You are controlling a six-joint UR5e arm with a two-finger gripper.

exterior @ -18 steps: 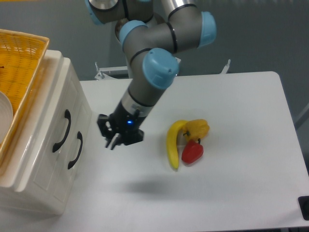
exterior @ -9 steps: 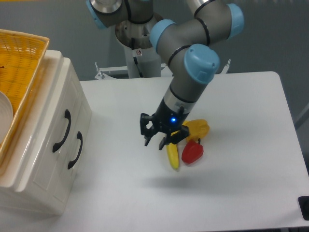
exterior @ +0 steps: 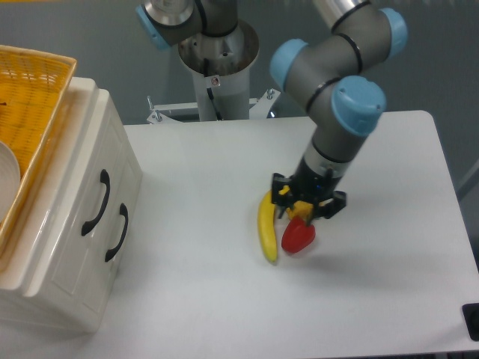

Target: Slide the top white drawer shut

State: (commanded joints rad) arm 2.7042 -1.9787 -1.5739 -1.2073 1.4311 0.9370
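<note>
The top white drawer (exterior: 88, 196) sits in the white cabinet at the left, its front panel flush with the cabinet face and its black curved handle (exterior: 98, 203) showing. The lower drawer front (exterior: 117, 232) with a matching handle lies just below it. My gripper (exterior: 307, 209) hangs far to the right of the cabinet, over the middle of the table and directly above a yellow pepper. Its black fingers (exterior: 281, 202) are spread apart with nothing gripped; the pepper shows between them.
A yellow pepper (exterior: 301, 207), a red pepper (exterior: 298, 236) and a banana (exterior: 266, 229) lie together under and beside the gripper. A yellow wicker basket (exterior: 30, 120) rests on top of the cabinet. The arm's base column (exterior: 221, 78) stands at the table's back edge.
The gripper has swept rightward across the table, from just beside the cabinet front to above the peppers. The drawer fronts look the same in all frames.
</note>
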